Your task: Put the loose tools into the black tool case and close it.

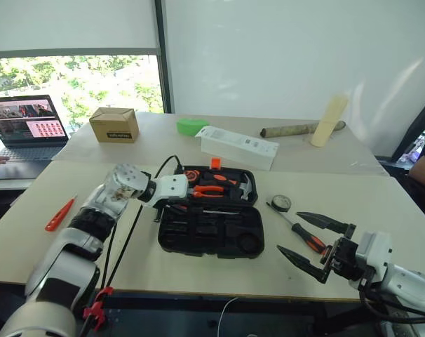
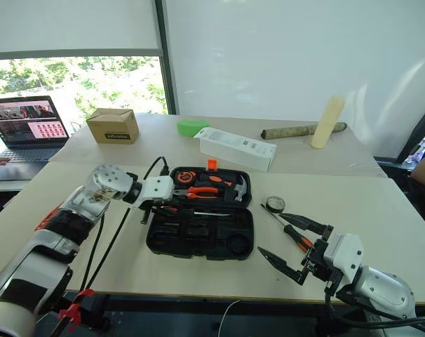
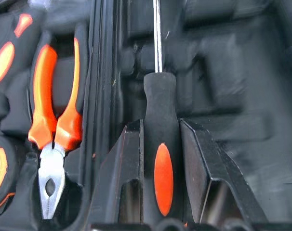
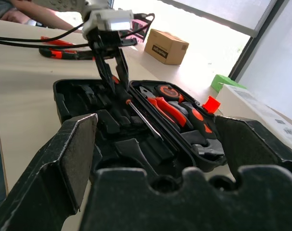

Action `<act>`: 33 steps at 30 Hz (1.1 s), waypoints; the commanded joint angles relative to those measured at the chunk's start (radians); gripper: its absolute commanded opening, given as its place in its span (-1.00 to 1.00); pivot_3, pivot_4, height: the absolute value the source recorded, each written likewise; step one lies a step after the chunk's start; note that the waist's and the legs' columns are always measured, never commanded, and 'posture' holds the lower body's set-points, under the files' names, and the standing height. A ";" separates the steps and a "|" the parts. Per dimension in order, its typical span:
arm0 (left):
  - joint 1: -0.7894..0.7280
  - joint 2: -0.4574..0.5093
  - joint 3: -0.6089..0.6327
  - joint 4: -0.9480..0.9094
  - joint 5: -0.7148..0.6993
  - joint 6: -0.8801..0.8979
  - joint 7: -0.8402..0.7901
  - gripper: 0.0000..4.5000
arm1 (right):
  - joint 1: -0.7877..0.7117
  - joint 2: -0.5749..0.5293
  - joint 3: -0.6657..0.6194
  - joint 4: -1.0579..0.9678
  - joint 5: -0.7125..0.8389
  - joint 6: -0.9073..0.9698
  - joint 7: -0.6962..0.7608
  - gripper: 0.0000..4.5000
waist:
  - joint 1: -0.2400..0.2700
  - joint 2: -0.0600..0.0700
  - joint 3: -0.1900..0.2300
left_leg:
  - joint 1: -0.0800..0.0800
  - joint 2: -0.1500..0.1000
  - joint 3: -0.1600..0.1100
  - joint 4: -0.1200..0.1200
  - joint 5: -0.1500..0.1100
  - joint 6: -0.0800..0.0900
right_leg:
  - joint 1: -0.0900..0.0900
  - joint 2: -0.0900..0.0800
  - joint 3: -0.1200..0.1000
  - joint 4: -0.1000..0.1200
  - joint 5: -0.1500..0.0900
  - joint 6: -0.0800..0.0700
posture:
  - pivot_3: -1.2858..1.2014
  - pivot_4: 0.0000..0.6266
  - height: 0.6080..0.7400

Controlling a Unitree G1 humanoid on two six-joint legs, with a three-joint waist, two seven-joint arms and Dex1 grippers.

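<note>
My left hand [image 3: 160, 211] is clamped on the black handle of a screwdriver [image 3: 159, 159], one finger on each side of the grip with its orange oval facing up. The hand hangs over the near-left part of the open black tool case [image 1: 211, 228], just inside the hinge line. The screwdriver's long axis runs straight out from the hand, handle at the fingers and steel shaft pointing away across the slotted near tray, roughly parallel to the hinge. Beyond the hinge, the far tray holds the orange-handled pliers [image 3: 53, 120].

My right hand [image 1: 318, 242] stands with its fingers wide apart and nothing between them, near the counter's [image 1: 381, 210] front edge, well to the right of the case. Close beside it lie a second screwdriver [image 1: 304, 235], its long axis slanting from the near right toward the far left, and a small tape roll [image 1: 281, 203]. An orange tool [image 1: 59, 214] lies well apart at my left on the counter.

I judge that the held screwdriver needs to be lowered with its shaft lined up along a long slot; the right hand is the nearer one for the tools at the right.
</note>
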 commanded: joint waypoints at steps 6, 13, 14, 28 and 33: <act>-0.070 -0.079 0.008 0.114 0.094 -0.063 0.075 -0.68 | 0.034 0.011 -0.014 -0.071 -0.003 -0.006 -0.039 1.00 | 0.004 0.000 0.000 | -0.006 0.000 -0.001 0.008 -0.004 0.006 | -0.001 -0.002 -0.001 0.000 0.000 0.005 | 0.03 -0.52 1.00; -0.073 -0.097 0.040 0.118 0.089 -0.133 0.062 -0.27 | 0.059 0.016 -0.006 -0.090 -0.001 -0.002 -0.047 1.00 | 0.004 0.000 0.000 | -0.009 0.000 -0.002 0.016 -0.006 0.010 | 0.000 -0.004 -0.001 0.000 0.002 0.009 | 0.03 -0.52 1.00; -0.067 -0.106 0.065 0.101 0.055 -0.136 0.050 -0.21 | 0.065 0.016 -0.004 -0.092 -0.001 -0.002 -0.048 1.00 | 0.005 0.000 0.000 | -0.009 0.000 -0.002 0.016 -0.006 0.010 | 0.000 -0.004 -0.001 0.001 0.002 0.009 | 0.03 -0.52 1.00; 0.025 -0.111 0.199 0.048 -0.076 0.006 0.000 -0.59 | 0.079 0.017 0.014 -0.071 -0.005 0.005 -0.048 1.00 | 0.002 0.000 0.000 | -0.008 0.000 -0.002 0.016 -0.006 0.009 | 0.000 -0.003 0.000 0.001 0.002 0.008 | 0.03 -0.52 1.00; 0.045 -0.131 0.186 0.059 -0.036 0.071 0.063 -0.98 | 0.070 0.016 0.012 -0.059 -0.005 0.003 -0.046 1.00 | 0.007 0.000 0.000 | -0.010 0.000 -0.003 0.018 -0.006 0.010 | 0.000 -0.004 -0.001 0.001 0.002 0.009 | 0.03 -0.52 1.00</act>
